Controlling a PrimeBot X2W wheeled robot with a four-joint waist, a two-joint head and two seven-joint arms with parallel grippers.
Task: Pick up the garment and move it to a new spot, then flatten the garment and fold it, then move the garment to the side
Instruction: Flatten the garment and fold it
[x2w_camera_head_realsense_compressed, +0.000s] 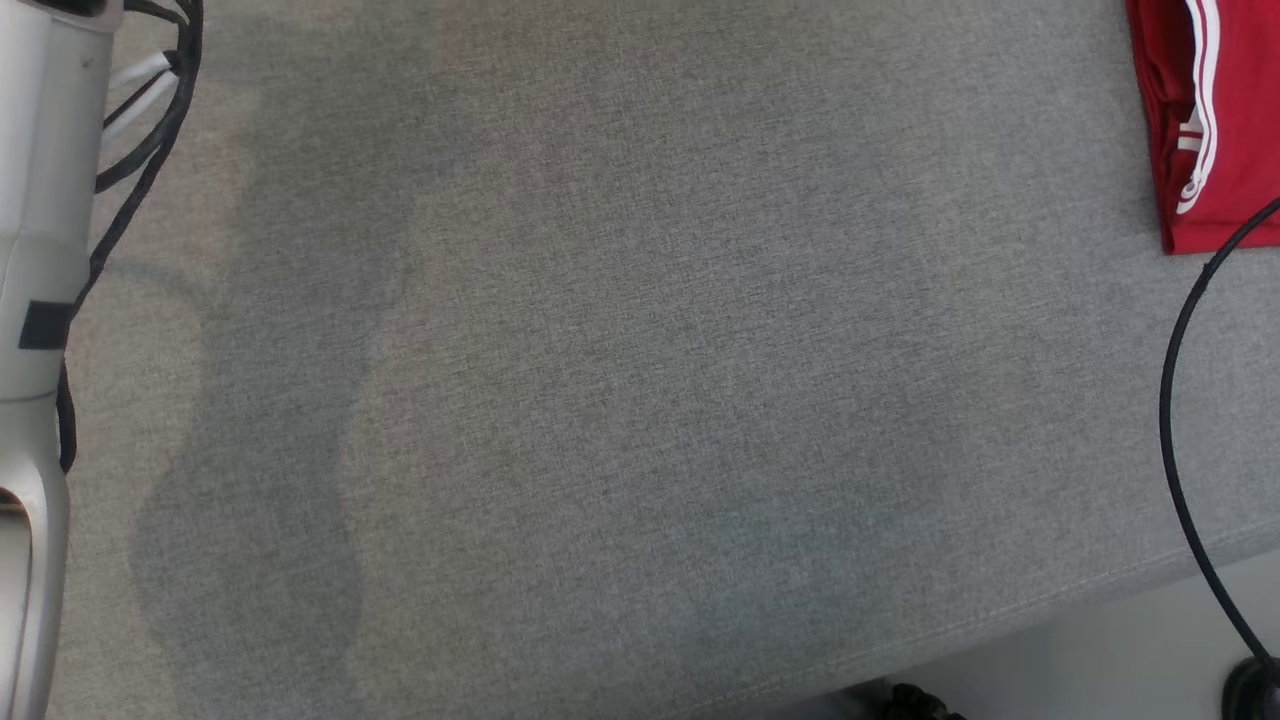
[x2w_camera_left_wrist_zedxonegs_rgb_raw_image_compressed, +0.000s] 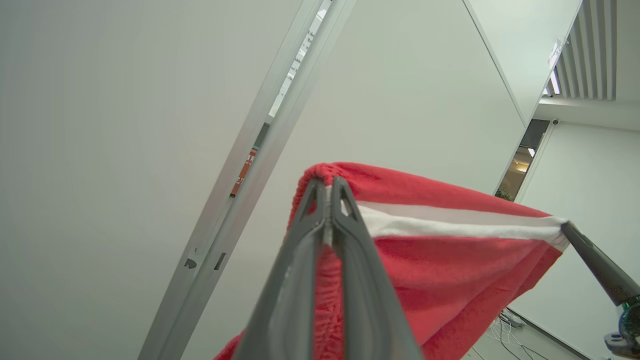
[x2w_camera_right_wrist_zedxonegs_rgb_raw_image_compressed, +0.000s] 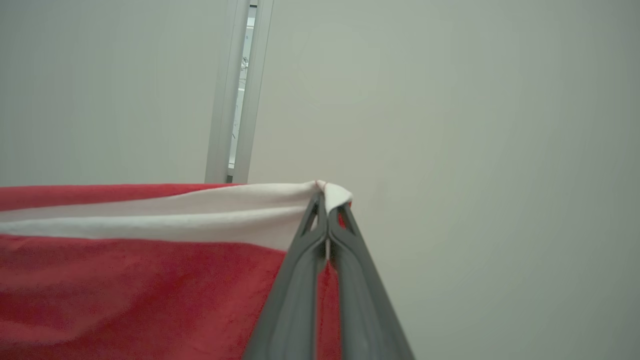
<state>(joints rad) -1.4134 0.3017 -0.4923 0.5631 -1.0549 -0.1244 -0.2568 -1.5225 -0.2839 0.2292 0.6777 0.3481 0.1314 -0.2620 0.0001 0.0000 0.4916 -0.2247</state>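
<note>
The garment is red fleece with a white band along its top edge. It hangs in the air, stretched between both grippers. In the left wrist view my left gripper is shut on one upper corner, and my right gripper pinches the far corner at the right. The right wrist view shows the right gripper shut on the white corner of the garment, which spreads away to the left. Both wrist views face up at pale walls.
In the head view a grey fabric surface lies below, its front edge at the lower right beside pale floor. Red cloth with white stripes shows at the top right. A black cable loops at right; my left forearm runs along the left edge.
</note>
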